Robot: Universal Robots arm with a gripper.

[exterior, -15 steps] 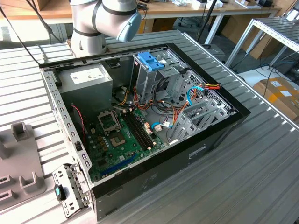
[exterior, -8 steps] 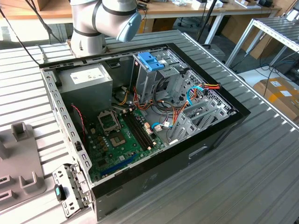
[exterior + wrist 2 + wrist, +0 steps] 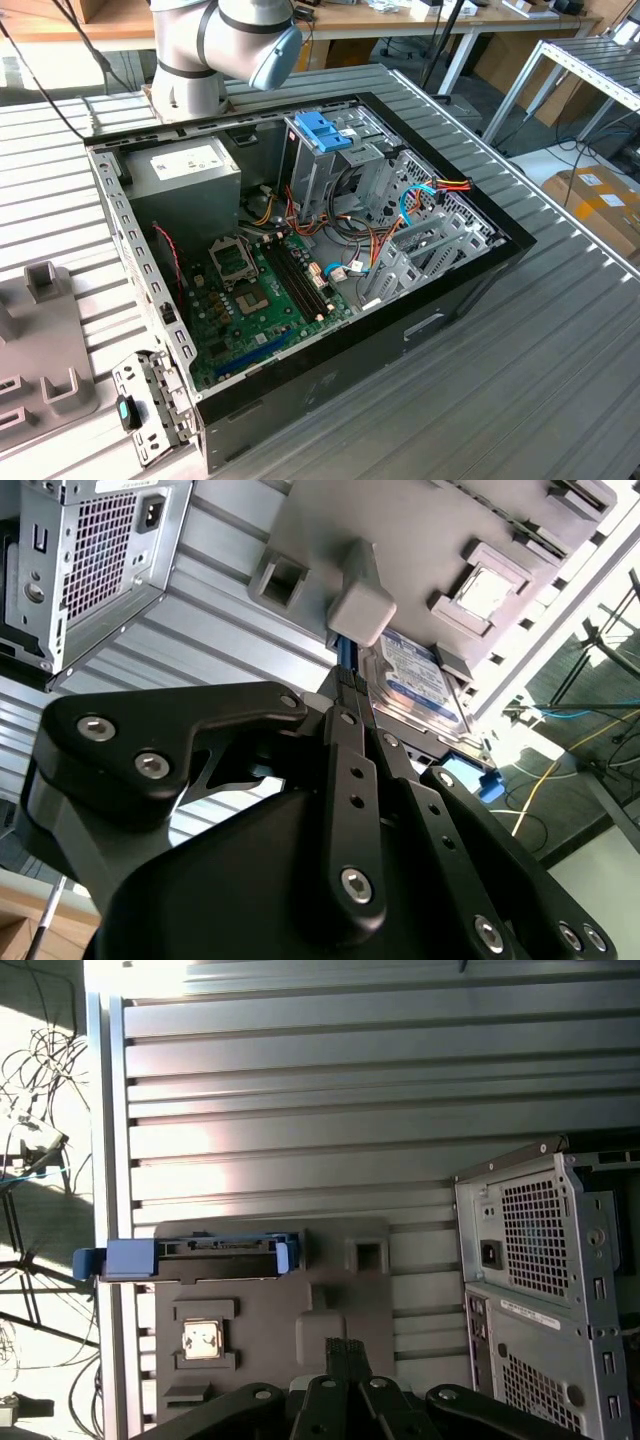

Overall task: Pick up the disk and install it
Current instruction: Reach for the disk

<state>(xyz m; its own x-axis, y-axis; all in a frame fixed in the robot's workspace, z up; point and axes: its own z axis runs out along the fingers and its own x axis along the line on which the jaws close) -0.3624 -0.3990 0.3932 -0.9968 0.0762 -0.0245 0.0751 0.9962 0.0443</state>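
hand (image 3: pixel 345 1352) narrow, empty | disk (image 3: pixel 195 1257) slotted in grey tray (image 3: pixel 262 1310) | computer case (image 3: pixel 420 325) open

the arm (image 3: pixel 190 50) is a silver-grey tube with thick rounded joints, one closed by a pale blue cap (image 3: pixel 277 58). the gripper (image 3: pixel 345 685) is matte black: flat, rounded linkage plates (image 3: pixel 170 730) pinned with silver socket-head screws (image 3: pixel 357 884), ending in ribbed fingertips (image 3: pixel 347 1352)

Blues, greys, green
The disk (image 3: pixel 420 675) has a white-and-blue label and blue rails; ribbed grey table (image 3: pixel 560 380); green motherboard (image 3: pixel 250 310).
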